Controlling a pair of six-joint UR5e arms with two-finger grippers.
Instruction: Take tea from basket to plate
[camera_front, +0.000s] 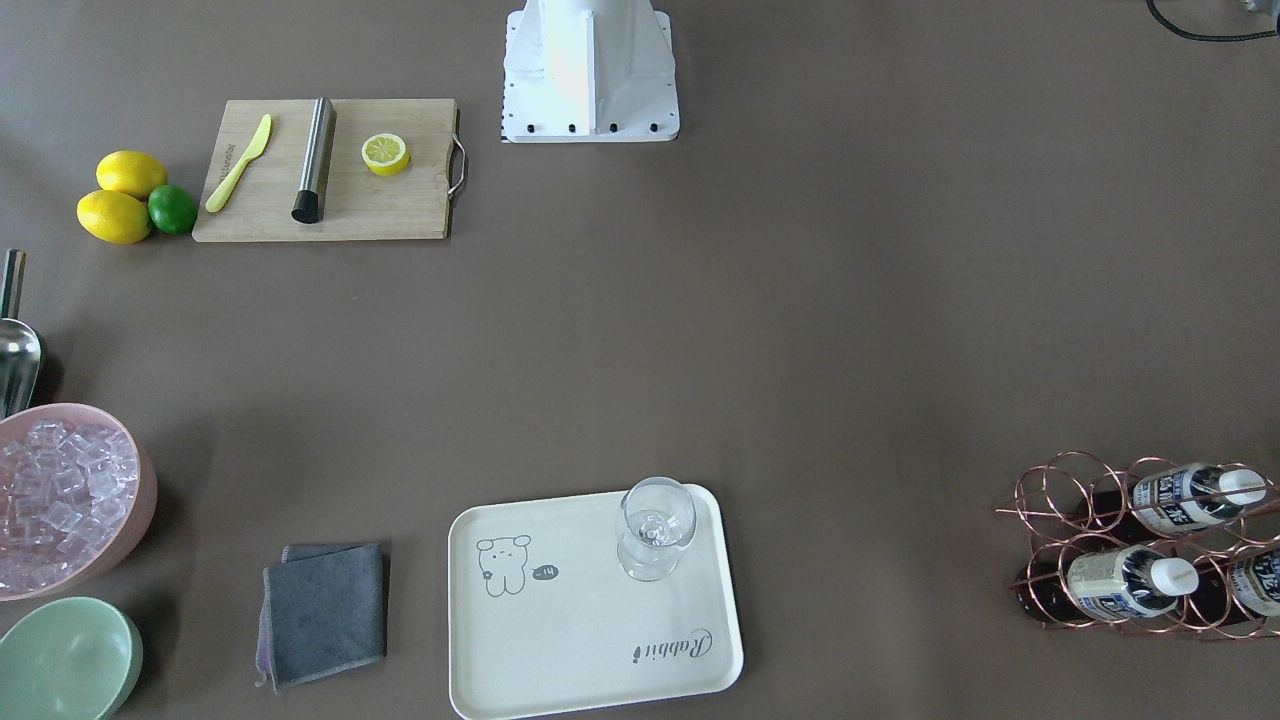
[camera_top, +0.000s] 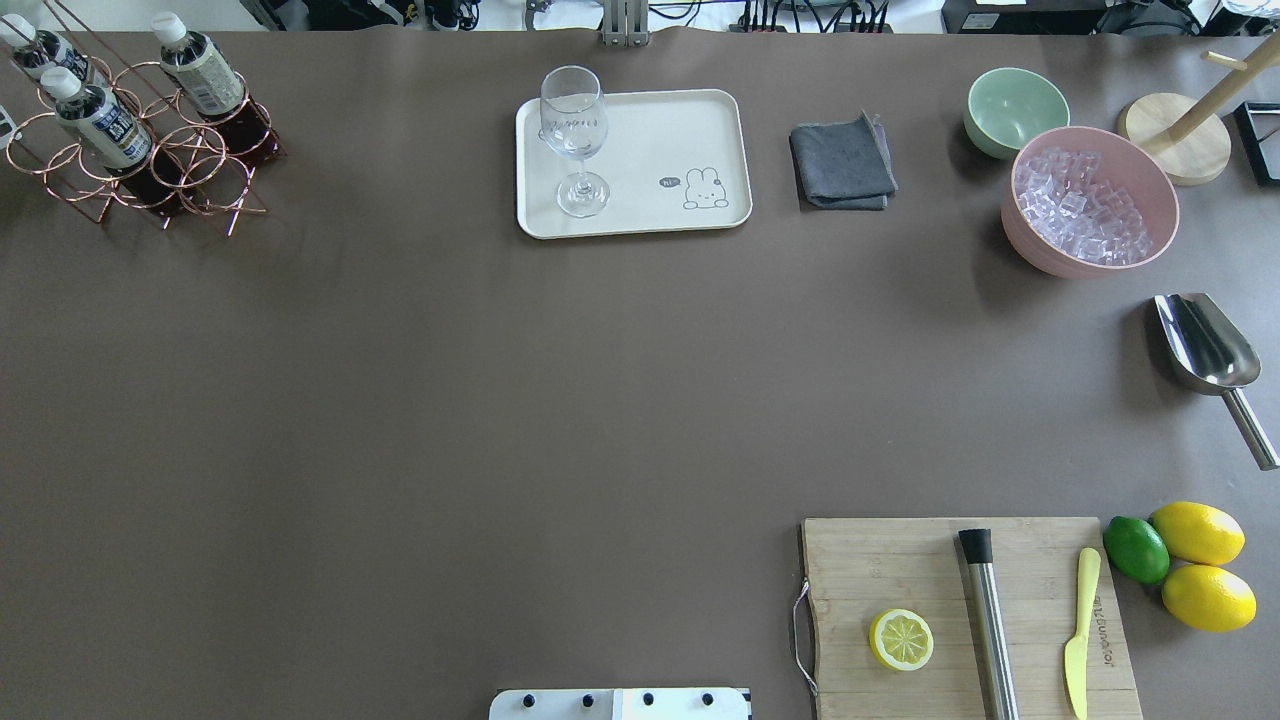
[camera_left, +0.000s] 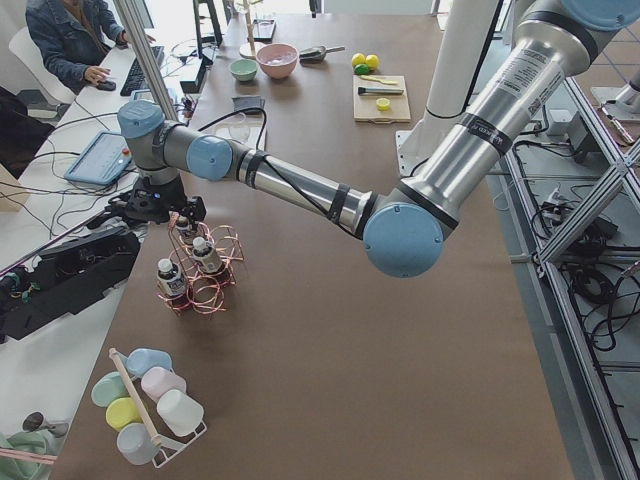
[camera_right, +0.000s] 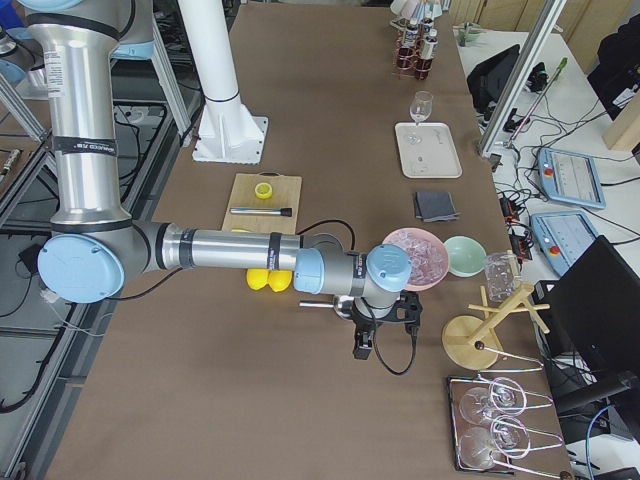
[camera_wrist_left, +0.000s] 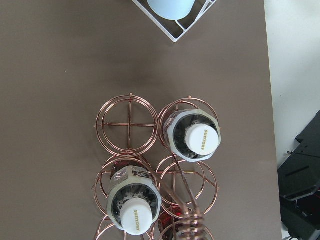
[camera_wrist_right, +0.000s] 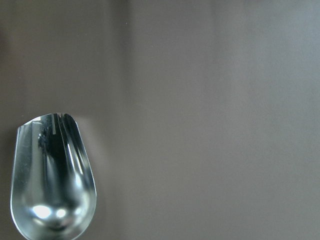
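Copper wire basket (camera_front: 1098, 522) at the table's edge, front-facing view, with three tea bottles (camera_front: 1130, 580) in its cells; the cream plate (camera_front: 560, 640), well apart, carries a wine glass (camera_front: 655, 525). Overhead view: same layout. Left side view: my left gripper (camera_left: 165, 208) hangs above the basket; fingers apart. Left wrist view: white caps (camera_wrist_left: 202, 140) directly below. Right side view: my right gripper (camera_right: 368, 335) beside the pink ice bowl (camera_right: 415, 255), fingers likewise apart. Right wrist view: steel scoop (camera_wrist_right: 52, 185) beneath.
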